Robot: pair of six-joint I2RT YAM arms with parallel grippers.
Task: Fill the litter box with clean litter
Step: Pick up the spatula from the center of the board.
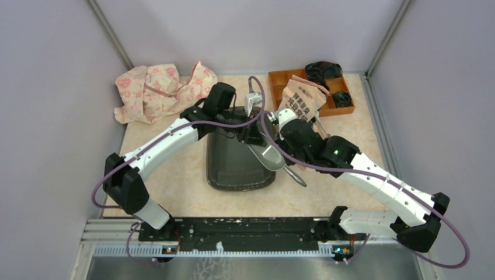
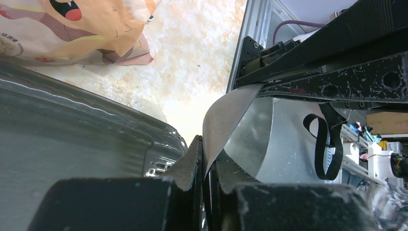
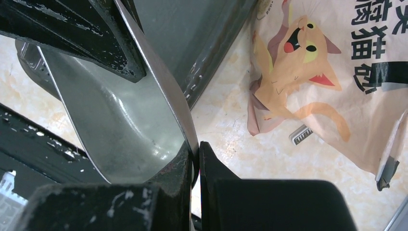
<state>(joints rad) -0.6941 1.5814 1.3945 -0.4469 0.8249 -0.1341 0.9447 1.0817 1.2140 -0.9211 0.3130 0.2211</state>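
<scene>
Centre of the desk [image 1: 175,186], overhead view: the litter box [image 1: 233,166] lies with its long side running top to bottom of the frame, between the two arms. Its floor shows dark ribbed plastic.

A metal scoop [image 1: 269,156] is at the box's right rim. The bowl overlaps the rim and the straight handle points to the lower right of the frame, over the desk. Cannot tell whether it touches the box or hangs above it.

Left claw [image 2: 207,155]: narrow, pinched on the thin edge of the scoop's bowl. In the left wrist view the box rim fills the lower left and the bowl curves away at centre right.

Right claw [image 3: 195,150]: also narrow, pinched on the scoop's rim at bottom centre of the right wrist view. The bowl opens toward the upper left and the box wall runs across the top. Both claws hold the one scoop, the arms reaching in from opposite sides.

Upper right of the overhead view: a peach printed bag [image 1: 303,99] with a cartoon cat on its face lies crumpled. Its top end rests over the near-left corner of an orange organiser tray [image 1: 274,77], and its lower end is near the box's upper right corner. The tray's compartments hold dark items, too small to name.

Upper left: a pink floral cloth [image 1: 157,87] is bunched near the back wall, well apart from the box.
</scene>
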